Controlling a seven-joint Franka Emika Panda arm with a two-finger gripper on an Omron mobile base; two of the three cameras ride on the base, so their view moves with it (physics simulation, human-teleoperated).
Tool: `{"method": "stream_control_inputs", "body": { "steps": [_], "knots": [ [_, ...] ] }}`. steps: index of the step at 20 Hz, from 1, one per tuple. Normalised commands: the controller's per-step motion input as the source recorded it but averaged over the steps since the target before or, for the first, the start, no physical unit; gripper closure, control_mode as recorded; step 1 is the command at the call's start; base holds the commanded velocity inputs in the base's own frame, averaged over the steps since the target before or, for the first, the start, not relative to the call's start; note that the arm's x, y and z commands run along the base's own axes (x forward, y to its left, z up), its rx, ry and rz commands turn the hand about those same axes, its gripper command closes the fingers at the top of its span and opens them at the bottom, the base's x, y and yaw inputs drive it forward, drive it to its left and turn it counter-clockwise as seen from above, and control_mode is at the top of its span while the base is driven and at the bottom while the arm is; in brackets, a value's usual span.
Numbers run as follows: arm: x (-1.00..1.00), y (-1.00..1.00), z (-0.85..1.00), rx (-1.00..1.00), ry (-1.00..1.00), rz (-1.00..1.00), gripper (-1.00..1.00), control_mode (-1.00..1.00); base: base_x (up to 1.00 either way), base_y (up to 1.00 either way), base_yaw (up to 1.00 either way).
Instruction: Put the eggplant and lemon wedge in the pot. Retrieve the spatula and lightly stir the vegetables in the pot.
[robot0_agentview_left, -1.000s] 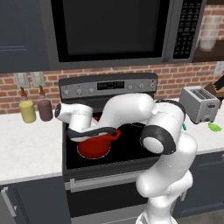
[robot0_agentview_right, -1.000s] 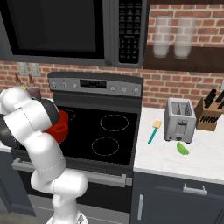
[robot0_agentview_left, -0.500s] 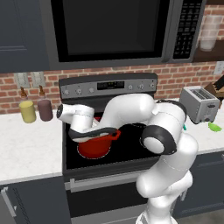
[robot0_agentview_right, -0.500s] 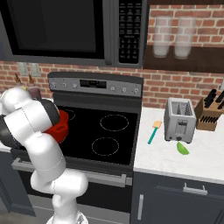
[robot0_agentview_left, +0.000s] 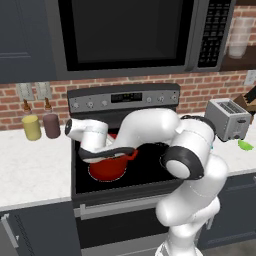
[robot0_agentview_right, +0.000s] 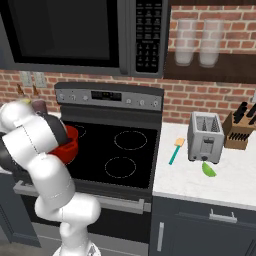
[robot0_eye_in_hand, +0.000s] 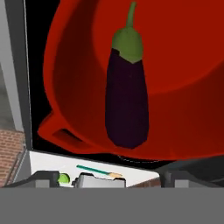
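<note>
Eggplant (robot0_eye_in_hand: 127, 94) now loose inside red pot (robot0_agentview_left: 106, 167) on stove, fingers (robot0_eye_in_hand: 43, 178) newly spread apart, arm unmoved above pot, spatula (robot0_agentview_right: 175, 150) unchanged on worktop (robot0_agentview_right: 190, 182)

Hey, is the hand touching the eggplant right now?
Apart. In the hand view the eggplant lies inside the red pot, with the hand open and both fingertips clear of it.

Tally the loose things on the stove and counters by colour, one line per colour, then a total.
Red: 1, the pot
Purple: 1, the eggplant in the pot
Green: 1, the lemon wedge
Teal: 1, the spatula
Silver: 1, the toaster
Yellow: 1, a bottle
Maroon: 1, a bottle
Brown: 1, the knife block
Total: 8
</note>
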Motion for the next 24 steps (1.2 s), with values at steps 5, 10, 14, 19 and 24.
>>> {"method": "stream_control_inputs", "body": {
  "steps": [5, 10, 14, 19, 24],
  "knots": [
    [-0.50, -0.12, 0.54, 0.00, -0.11, 0.00, -1.00, -1.00, 0.00, 0.00, 0.00],
    [-0.69, -0.12, 0.67, 0.00, -0.08, 0.00, -1.00, -1.00, 0.00, 0.00, 0.00],
    [-0.84, -0.33, 0.30, 0.07, -0.03, 0.00, -1.00, -1.00, 0.00, 0.00, 0.00],
    [-0.96, -0.73, 0.00, 0.07, -0.03, 0.00, -1.00, -1.00, 0.00, 0.00, 0.00],
    [-0.75, -0.99, 0.00, 0.00, -0.05, 0.00, -1.00, -1.00, 0.00, 0.00, 0.00]
  ]
}}
